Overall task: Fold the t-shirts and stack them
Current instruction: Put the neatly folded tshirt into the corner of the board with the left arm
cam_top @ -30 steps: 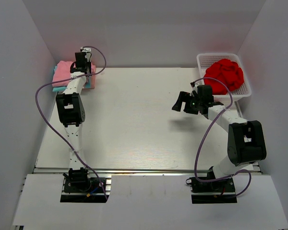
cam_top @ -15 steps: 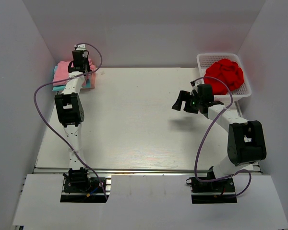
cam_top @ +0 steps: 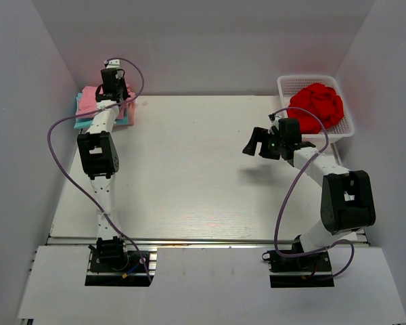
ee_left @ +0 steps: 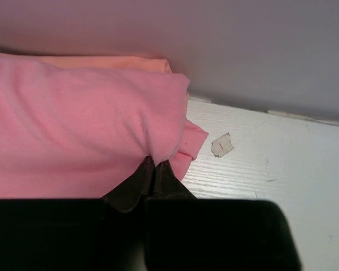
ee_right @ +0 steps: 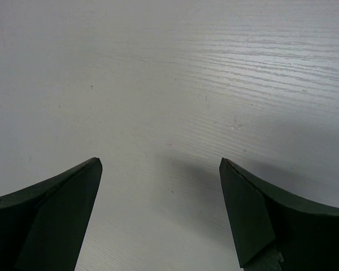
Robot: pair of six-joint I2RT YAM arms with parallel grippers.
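Where the table (cam_top: 189,169) meets the far left corner, the folded shirts lie stacked: the pink t-shirt (ee_left: 73,124) on top, a salmon-orange t-shirt (ee_left: 118,63) showing behind it and a teal t-shirt (cam_top: 78,106) peeking out beneath. The left gripper (ee_left: 153,169) has its tips pinched together on the pink one's puckered right edge. The right gripper (ee_right: 158,164) hangs with jaws spread wide over bare tabletop, holding nothing, near the white mesh basket (cam_top: 282,84) heaped with red cloth (cam_top: 316,105).

Your left arm (cam_top: 98,152) reaches far left; the left gripper (ee_left: 153,169) is closed. Your right arm (cam_top: 345,200) bends leftward, right gripper (ee_right: 160,164) spread wide.
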